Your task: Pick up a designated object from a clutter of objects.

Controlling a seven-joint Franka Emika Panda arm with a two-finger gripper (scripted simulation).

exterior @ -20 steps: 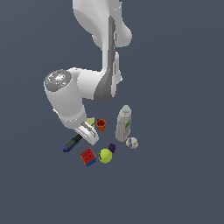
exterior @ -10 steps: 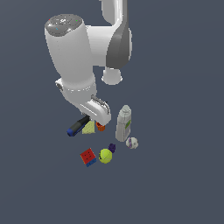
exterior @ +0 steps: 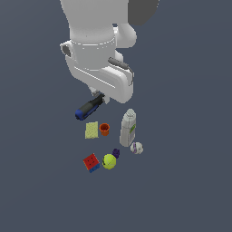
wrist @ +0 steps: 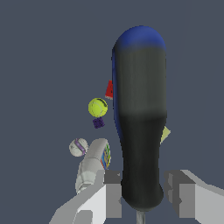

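Screwdriver (wrist: 140, 131) sits gripped between the jaws of the gripper (wrist: 142, 194), which are closed against the lower end of its black handle, blue cap pointing away from the wrist. In the exterior view it hangs in the air under the arm, clear of the surface (exterior: 190, 190) and above the rest of the clutter. Judgement: the pick is essentially done; at most a little more lift or a hold remains.

Left on the surface are the sponge (exterior: 92, 130), cup (exterior: 104, 129), bottle (exterior: 128, 128), white ball (exterior: 136, 147), tennis ball (exterior: 109, 161), purple piece (exterior: 116, 153) and cube (exterior: 91, 162).

The shaft is nearly all cut off at the wrist view's edge. In the exterior view the arm's body hides all but the tips of the jaws. The handle blocks most of the cube and sponge in the wrist view.
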